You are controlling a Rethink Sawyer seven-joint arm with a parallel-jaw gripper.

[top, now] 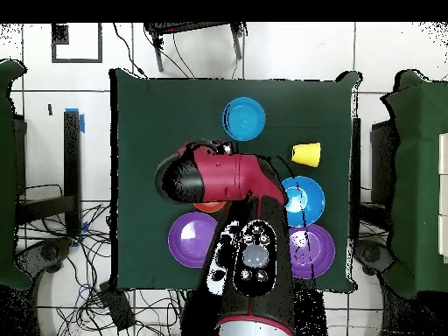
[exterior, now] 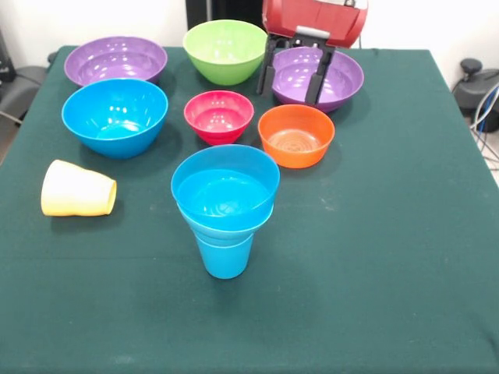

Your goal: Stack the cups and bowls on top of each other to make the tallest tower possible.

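Near table's front, tower, gripper well behind, open

One camera is facing me from across the green table, looking down at a slant and sitting close. The other is hanging high above, looking straight down, taking in table and floor. Both are sharing the tabletop and the blue tower.

The arm wears a glossy red shell over black joints; a black panel of round grey buttons sits near its base.
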